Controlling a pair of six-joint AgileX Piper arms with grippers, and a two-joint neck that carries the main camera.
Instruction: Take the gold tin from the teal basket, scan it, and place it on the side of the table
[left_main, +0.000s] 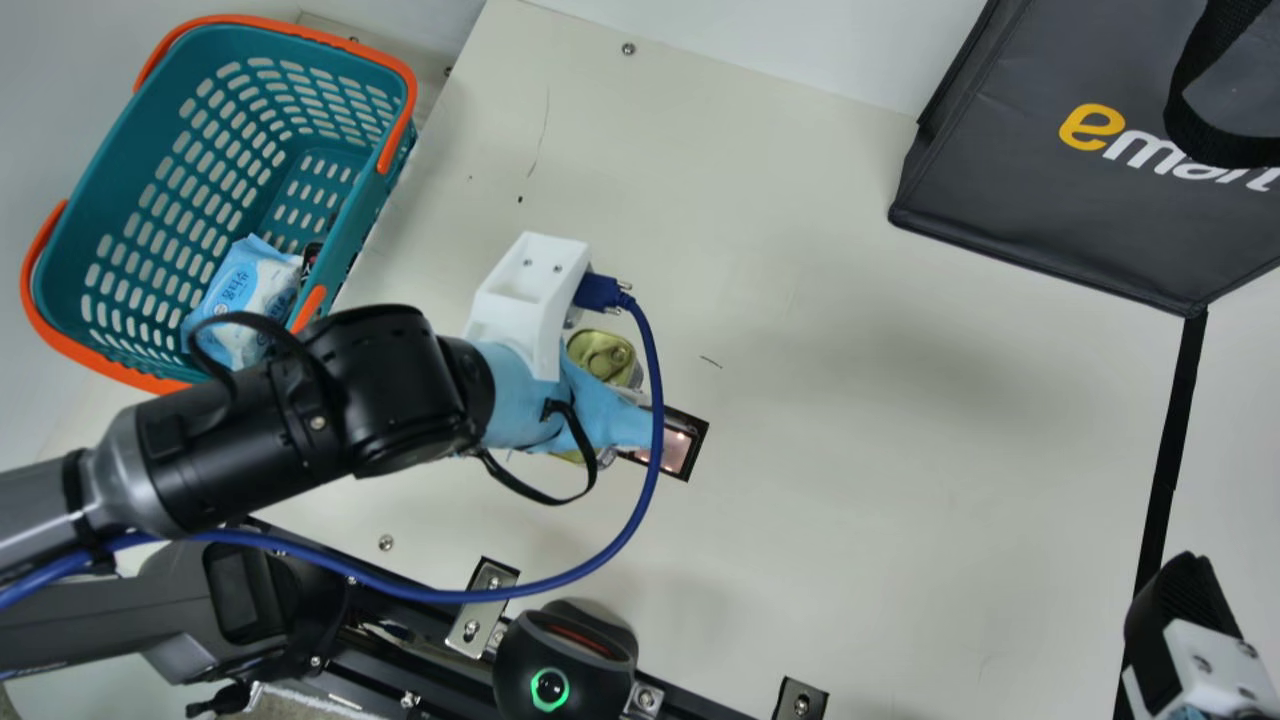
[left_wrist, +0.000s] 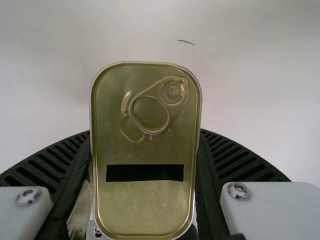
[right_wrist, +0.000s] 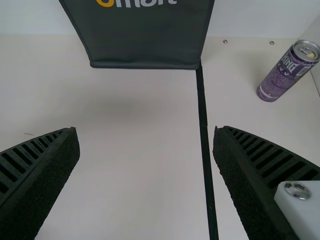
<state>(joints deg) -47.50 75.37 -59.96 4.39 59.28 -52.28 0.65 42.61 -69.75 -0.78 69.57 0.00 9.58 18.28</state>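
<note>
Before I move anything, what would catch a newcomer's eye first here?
Most likely the rounded rectangular gold metal tin, held in my black-fingered left gripper near the main view's middle. Then the teal perforated basket with orange handles at that view's upper left, and the large dark grey bag at its upper right.

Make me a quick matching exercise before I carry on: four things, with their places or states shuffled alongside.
1. Gold tin
2. Blue-and-white pack
3. Purple can
4. Right gripper

A. Upright on the table
B. Open, nothing between its fingers
C. Between the fingers of the left gripper
D. Inside the teal basket

Pairs: 1-C, 2-D, 3-A, 4-B
</note>
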